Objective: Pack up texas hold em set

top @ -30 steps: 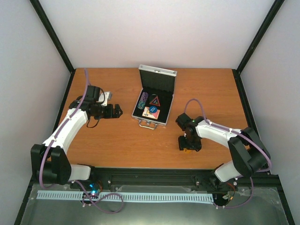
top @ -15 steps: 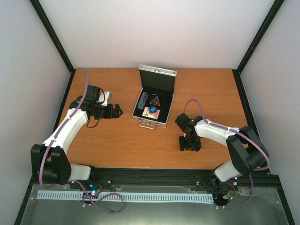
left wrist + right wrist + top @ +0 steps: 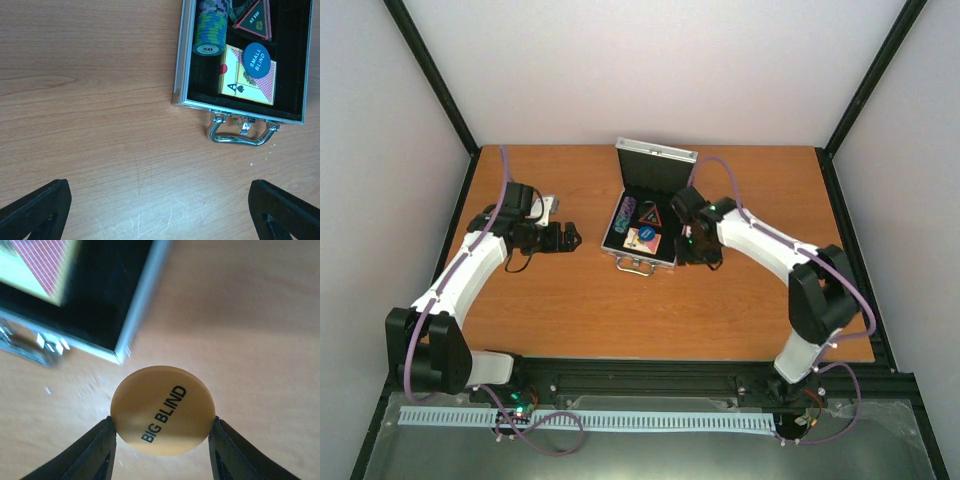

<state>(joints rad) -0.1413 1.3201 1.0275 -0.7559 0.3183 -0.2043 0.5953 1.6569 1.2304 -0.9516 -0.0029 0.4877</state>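
Between the right jaws, a yellow button [image 3: 162, 410] is gripped by its rim, one finger pressed to each side, with the words BIG BLIND printed in black across its face. It is held outside the case [image 3: 660, 180], just off the near right corner, over bare wood. It does not touch the wood. From above, the right jaws are seen close beside the right wall of the case, near its front end.

Toward the back of the surface [image 3: 570, 300], about midway across, the case is laid open with its lid raised toward the far wall and its handle [image 3: 242, 132] turned toward the arms. Inside, on the black lining, a stack of chips [image 3: 210, 30] is laid on its side along the left wall, with a 50 marked on the end chip. To the right of the stack, a triangular button [image 3: 254, 20] with a red border is seen at the far end. Nearer the handle, a card deck [image 3: 260, 87] with a red back is set, with an ace of spades showing at its lower left. A blue button [image 3: 256, 60] marked SMALL BLIND is placed on top of the deck.

Left of the case and apart from it, the left jaws are spread wide with nothing between them. Only wood is seen under them, and the front left corner of the case lies ahead of them and to the right.
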